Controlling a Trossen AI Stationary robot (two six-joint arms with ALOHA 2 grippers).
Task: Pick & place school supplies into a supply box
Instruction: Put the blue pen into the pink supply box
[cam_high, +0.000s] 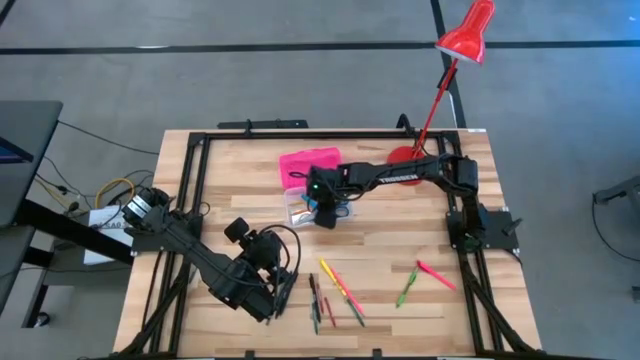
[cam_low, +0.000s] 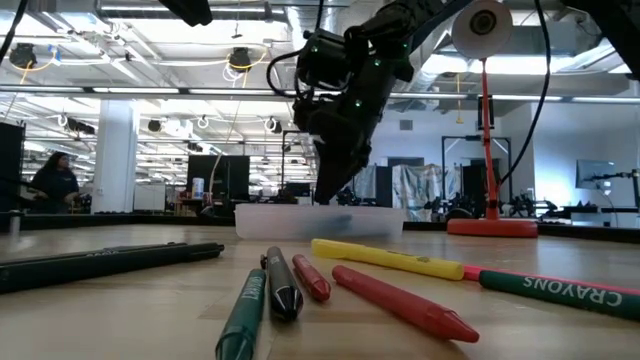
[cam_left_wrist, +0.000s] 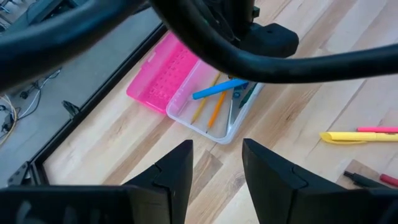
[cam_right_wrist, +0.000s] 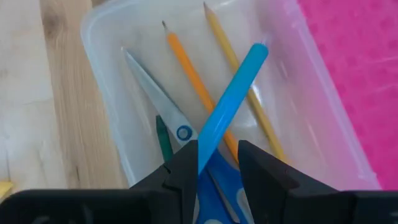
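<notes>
**Right tool parked over the open supply box, blue marker between its fingers**

So here's the scene. The supply box (cam_high: 303, 190) sits toward the back middle of the wooden counter (cam_high: 500, 300), pink lid (cam_left_wrist: 163, 79) flipped open flat beside the clear base (cam_right_wrist: 102, 93). Inside the base: scissors (cam_right_wrist: 180, 132) with a blue handle, an orange pencil (cam_right_wrist: 189, 81), a yellowish pencil (cam_right_wrist: 233, 68) and something dark green (cam_right_wrist: 164, 140) poking out near the scissors.

The right tool (cam_right_wrist: 216, 163) hangs right over the clear base, and a blue marker (cam_right_wrist: 231, 93) runs up out of the gap between its two fingers, lying slanted across the pencils. The fingers sit close on either side of it, but I honestly can't tell if they're pinching it or just standing beside it.

The left tool (cam_left_wrist: 216, 163) hovers over bare counter near the front left, well apart from the box, fingers apart with nothing between them.

Still out on the counter toward the front: a yellow marker (cam_low: 385, 257), a red crayon (cam_low: 400, 300), a shorter red one (cam_low: 311, 277), a black marker (cam_low: 283, 285), a green one (cam_low: 240, 320), and a green crayon (cam_low: 560, 290) with CRAYONS printed on it. Another long dark marker (cam_low: 110, 262) lies off to one side. A green and pink pair (cam_high: 422, 275) lies farther right.

A red desk lamp (cam_high: 462, 40) stands at the back right corner.
</notes>
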